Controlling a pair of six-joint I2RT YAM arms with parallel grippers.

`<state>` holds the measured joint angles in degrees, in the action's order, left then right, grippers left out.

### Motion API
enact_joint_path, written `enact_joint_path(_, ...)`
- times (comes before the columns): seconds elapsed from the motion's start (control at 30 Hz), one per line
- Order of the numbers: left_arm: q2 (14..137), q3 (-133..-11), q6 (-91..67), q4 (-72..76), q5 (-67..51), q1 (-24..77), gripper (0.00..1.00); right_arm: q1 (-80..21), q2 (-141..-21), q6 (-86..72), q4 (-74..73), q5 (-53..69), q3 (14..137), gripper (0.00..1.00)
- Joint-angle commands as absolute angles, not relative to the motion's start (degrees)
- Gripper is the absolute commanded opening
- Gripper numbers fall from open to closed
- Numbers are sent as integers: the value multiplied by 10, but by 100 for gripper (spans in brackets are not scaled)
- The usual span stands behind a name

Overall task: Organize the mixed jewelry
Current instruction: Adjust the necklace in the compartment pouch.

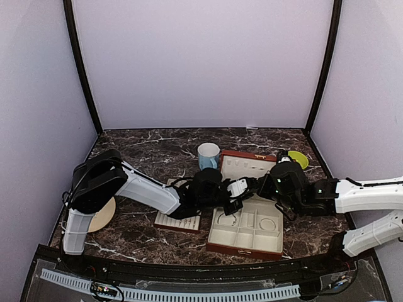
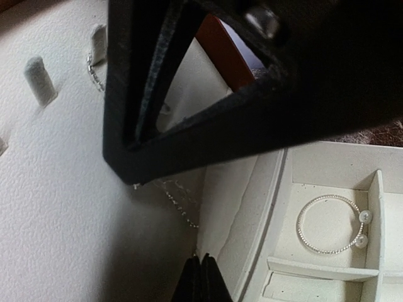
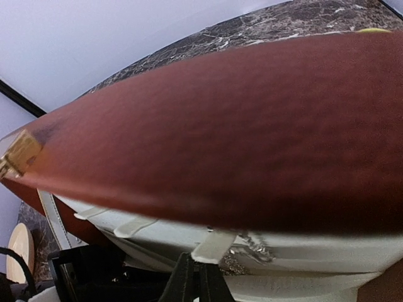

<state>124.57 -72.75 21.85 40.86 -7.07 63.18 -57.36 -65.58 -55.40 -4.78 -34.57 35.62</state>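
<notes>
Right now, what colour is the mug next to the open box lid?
The mug is pale blue outside, white inside; the top external view shows it best.

White arm shells [image 1: 148, 190], black joints [image 1: 94, 182]; left pincer [image 2: 203, 280], right pincer [image 3: 196, 280] black.

The box lid [image 3: 252, 126] is a red-brown, leather-like skin with a fine grain and a soft sheen, with a small brassy metal clasp [image 3: 19, 154] at its edge, and the lining [image 2: 75, 207] inside is cream, matt and pebbled like faux leather. The bangle [image 2: 332, 196] is beaded silvery metal with two pearly ball ends, the chain [image 2: 181, 202] thin bright metal. The table top [image 1: 145, 151] looks like dark polished marble, and the mug [image 1: 208, 153] like glossy pale-blue ceramic.
</notes>
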Motion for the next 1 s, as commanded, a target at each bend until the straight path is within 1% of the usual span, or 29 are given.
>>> enact_joint_path(0.0, 1204, -722, 214, 435, -93, 640, 0, -570, -651, -564, -48, -356, 366, 16)
enact_joint_path(0.07, 1204, -722, 214, 435, -94, 640, 0, -570, -648, -565, -52, -357, 366, 22)
enact_joint_path(0.17, 1204, -722, 214, 436, -93, 640, 0, -570, -644, -568, -58, -359, 366, 27)
enact_joint_path(0.6, 1201, -725, 208, 446, -78, 640, 1, -570, -601, -575, -97, -327, 372, 37)
enact_joint_path(0.77, 1195, -727, 209, 451, -70, 640, 3, -570, -560, -593, -142, -300, 369, 42)
enact_joint_path(0.97, 1191, -733, 206, 453, -66, 640, 3, -570, -509, -606, -175, -290, 355, 44)
